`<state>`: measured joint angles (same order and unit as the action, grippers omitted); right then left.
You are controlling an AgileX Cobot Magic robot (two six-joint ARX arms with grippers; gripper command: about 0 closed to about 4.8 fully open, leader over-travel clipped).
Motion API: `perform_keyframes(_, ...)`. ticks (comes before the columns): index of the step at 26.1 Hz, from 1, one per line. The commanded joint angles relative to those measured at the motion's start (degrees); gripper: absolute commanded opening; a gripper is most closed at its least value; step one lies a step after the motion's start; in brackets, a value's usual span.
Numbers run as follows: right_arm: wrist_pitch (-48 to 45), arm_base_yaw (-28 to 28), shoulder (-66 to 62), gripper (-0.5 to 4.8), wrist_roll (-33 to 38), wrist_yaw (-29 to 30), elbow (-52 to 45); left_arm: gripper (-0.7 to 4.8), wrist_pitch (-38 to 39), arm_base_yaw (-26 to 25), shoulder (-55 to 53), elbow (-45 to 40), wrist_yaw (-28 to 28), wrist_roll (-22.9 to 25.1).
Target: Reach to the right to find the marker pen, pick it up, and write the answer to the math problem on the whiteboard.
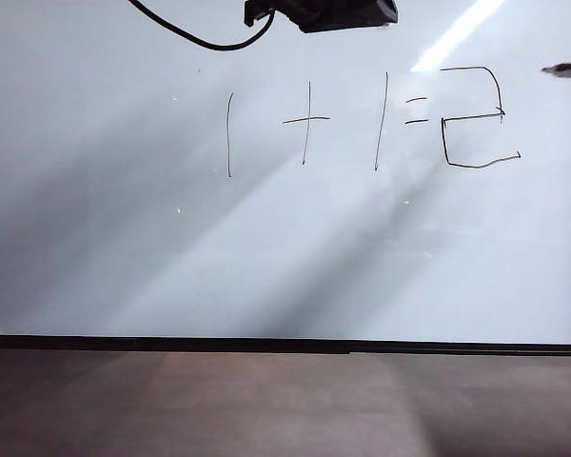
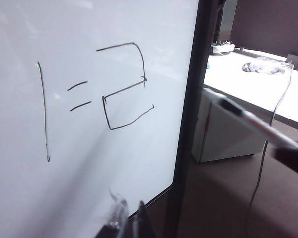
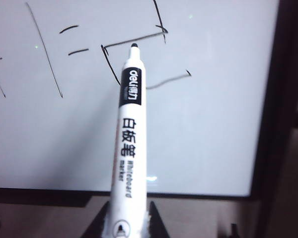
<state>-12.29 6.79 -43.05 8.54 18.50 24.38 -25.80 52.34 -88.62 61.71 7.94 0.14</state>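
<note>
- Exterior view shows the large glossy white whiteboard with a thin black frame (image 1: 266, 267) filling most of the picture, with a strip of brown surface (image 1: 266, 405) below its lower edge.
- Thin black handwritten strokes of the math problem (image 1: 324, 124) read one plus one equals across the upper half of the board.
- Just beside the equals sign stands the angular black handwritten answer (image 1: 476, 119), a 2 about as tall as the other digits.
- A black cable (image 1: 195, 33) and a dark block (image 1: 324, 11) hang at the upper edge of this view.
- At the far right edge, beside the board's frame, only the tip end of the slim white-barrelled marker pen with a black band and dark pointed tip (image 1: 563, 69) shows.
- In the right wrist view the right gripper (image 3: 126, 225) pinches the marker pen (image 3: 129, 144) by its rear end, one dark finger (image 3: 154, 220) on each side; the tip points toward the board and looks clear of it, over the lower part of the 2.
- In the left wrist view the left gripper (image 2: 129, 218) sits near the board's lower right corner; its fingertips (image 2: 141, 218) stand close together, with nothing between them.
- That view also catches the pen (image 2: 253, 121) off the board's right edge, and a pale bench (image 2: 248, 82) well behind.
</note>
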Motion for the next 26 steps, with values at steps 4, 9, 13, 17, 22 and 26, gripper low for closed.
perform_keyframes(4, 8.20, -0.02, 13.90, -0.06, -0.15, -2.49, -4.76, 0.27, 0.02, 0.07, 0.24, 0.28, -0.22, -0.15)
perform_keyframes(9, 17.25, -0.11, 24.35, -0.06, -0.11, -2.47, -6.03, 0.27, 0.13, 0.07, 0.26, 0.28, -0.22, -0.15)
perform_keyframes(13, 23.50, -0.13, 31.30, -0.06, 0.09, -1.84, -6.03, 0.27, 0.11, 0.07, 0.24, 0.28, -0.22, -0.15)
perform_keyframes(17, 26.58, -0.13, 36.74, -0.06, 0.07, -1.86, -6.03, 0.27, 0.20, 0.07, 0.24, 0.28, -0.22, -0.15)
perform_keyframes(22, 27.17, -0.13, 42.34, -0.05, 0.04, -1.86, -6.03, 0.27, 0.57, 0.07, 0.24, 0.28, -0.22, -0.15)
perform_keyframes(26, 27.08, -0.11, 42.88, -0.05, 0.04, -1.86, -5.81, 0.27, 0.83, 0.07, 0.26, 0.28, -0.22, -0.15)
